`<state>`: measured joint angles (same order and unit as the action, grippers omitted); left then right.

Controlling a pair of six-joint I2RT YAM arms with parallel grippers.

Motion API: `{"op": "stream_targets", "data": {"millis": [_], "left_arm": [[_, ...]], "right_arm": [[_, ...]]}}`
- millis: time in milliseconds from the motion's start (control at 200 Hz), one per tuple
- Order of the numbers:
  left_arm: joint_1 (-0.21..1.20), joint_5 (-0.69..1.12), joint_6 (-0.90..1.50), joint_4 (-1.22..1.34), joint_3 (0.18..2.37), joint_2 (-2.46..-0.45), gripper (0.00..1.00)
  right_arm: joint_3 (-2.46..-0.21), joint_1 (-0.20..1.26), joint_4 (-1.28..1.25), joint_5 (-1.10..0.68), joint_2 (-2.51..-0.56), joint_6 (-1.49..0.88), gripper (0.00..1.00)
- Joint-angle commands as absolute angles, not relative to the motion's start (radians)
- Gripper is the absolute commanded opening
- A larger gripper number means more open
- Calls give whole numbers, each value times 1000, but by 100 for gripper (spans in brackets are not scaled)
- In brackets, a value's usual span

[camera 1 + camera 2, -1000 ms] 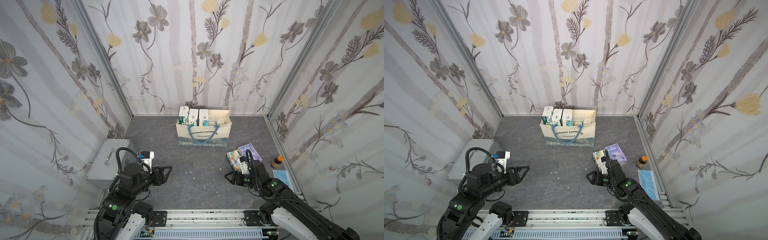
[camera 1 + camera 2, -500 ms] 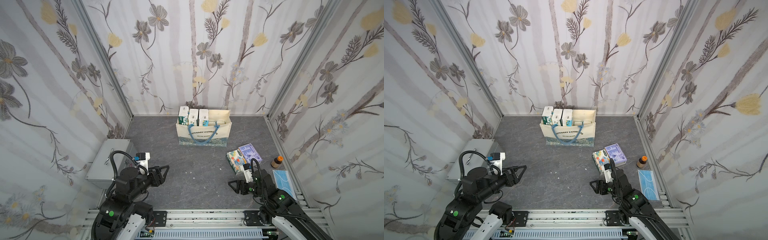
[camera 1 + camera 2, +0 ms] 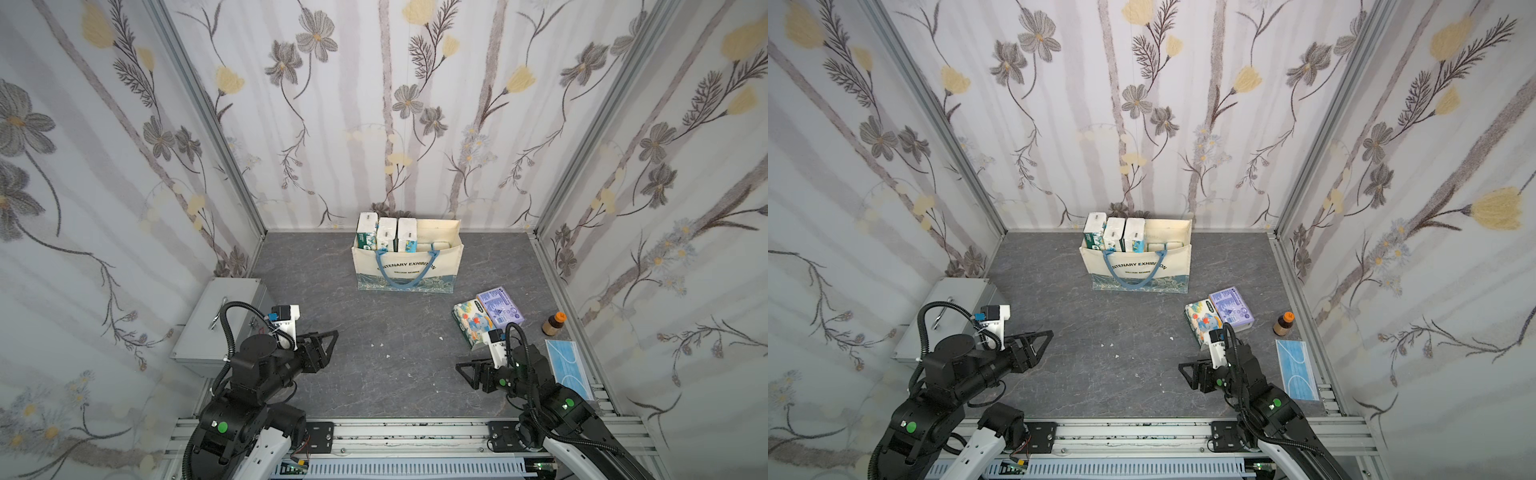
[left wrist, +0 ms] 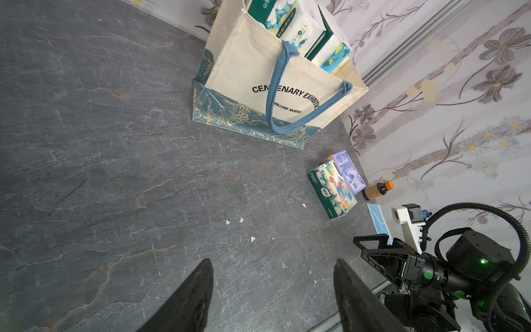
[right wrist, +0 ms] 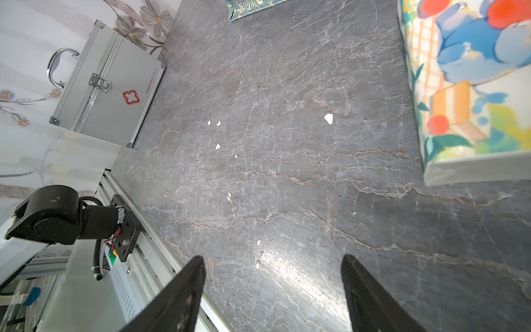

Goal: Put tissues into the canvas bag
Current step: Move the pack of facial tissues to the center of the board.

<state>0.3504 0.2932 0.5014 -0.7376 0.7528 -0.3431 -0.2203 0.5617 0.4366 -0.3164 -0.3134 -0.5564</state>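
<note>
The cream canvas bag (image 3: 407,266) (image 3: 1138,266) (image 4: 258,86) stands upright near the back wall. Three tissue packs (image 3: 386,235) stand on end in its left side, and pale ones lie lower on its right. Two loose packs lie on the floor to the bag's front right: an elephant-print one (image 3: 471,322) (image 4: 332,189) (image 5: 465,86) and a lavender one (image 3: 498,305) (image 3: 1231,309). My right gripper (image 3: 461,368) (image 5: 273,257) hovers open just in front of them, holding nothing. At the front left, my left gripper (image 3: 330,338) (image 4: 272,261) is open and empty.
A silver metal case (image 3: 220,324) sits against the left wall behind my left arm. A brown bottle with an orange cap (image 3: 555,324) and a flat blue mask (image 3: 567,368) lie by the right wall. Small white scraps (image 3: 386,356) dot the floor. An aluminium rail (image 3: 415,432) runs along the front.
My right arm has drawn back toward the front rail, uncovering the two loose packs. The left arm has settled back slightly. Both grippers stay open.
</note>
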Motion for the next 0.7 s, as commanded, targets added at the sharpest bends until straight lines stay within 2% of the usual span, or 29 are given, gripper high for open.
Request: {"op": "stream_targets", "data": {"millis": [0,695], "left_arm": [[350,302,501,-718,749,-344,68],[341,320,494,-712,752,-469,71]], "right_arm": [[-221,566,426,-298,-320,-560,76],[-227,577,412,-275,-366,-549,77]]}}
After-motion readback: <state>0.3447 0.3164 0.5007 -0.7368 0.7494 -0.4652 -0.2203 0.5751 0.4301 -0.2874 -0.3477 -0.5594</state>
